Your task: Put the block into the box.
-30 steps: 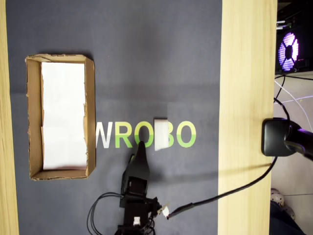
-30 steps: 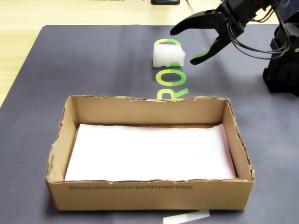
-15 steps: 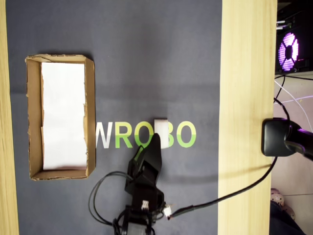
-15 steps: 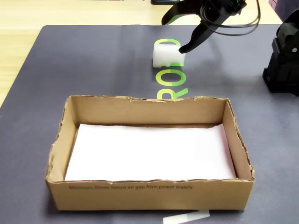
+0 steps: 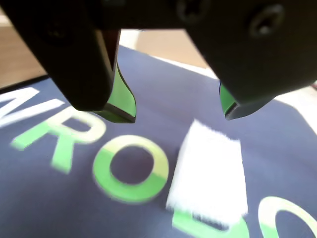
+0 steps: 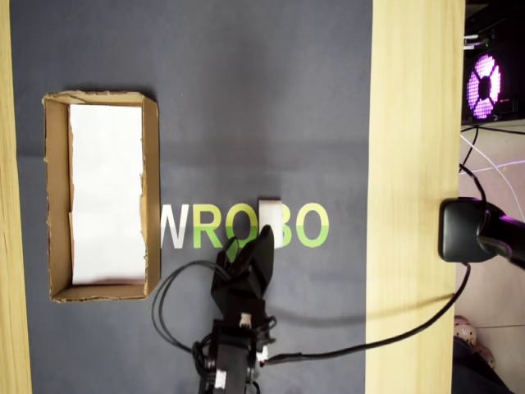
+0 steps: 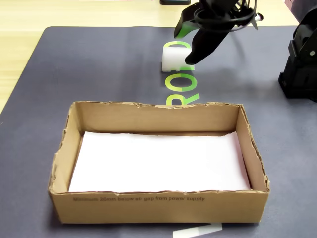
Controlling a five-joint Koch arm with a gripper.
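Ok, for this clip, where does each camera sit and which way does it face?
Wrist view: rides on the arm, looks down past the open gripper at the block on the lettered mat; both fingers show.
Overhead view: straight above, facing down; shows the arm, block and box.
Fixed view: stands low behind the box, facing across it toward the arm.
All three views share the block and the gripper.

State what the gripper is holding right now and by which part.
Nothing. The gripper is open above the mat, its green-padded fingers spread, and the block lies on the mat below, untouched.
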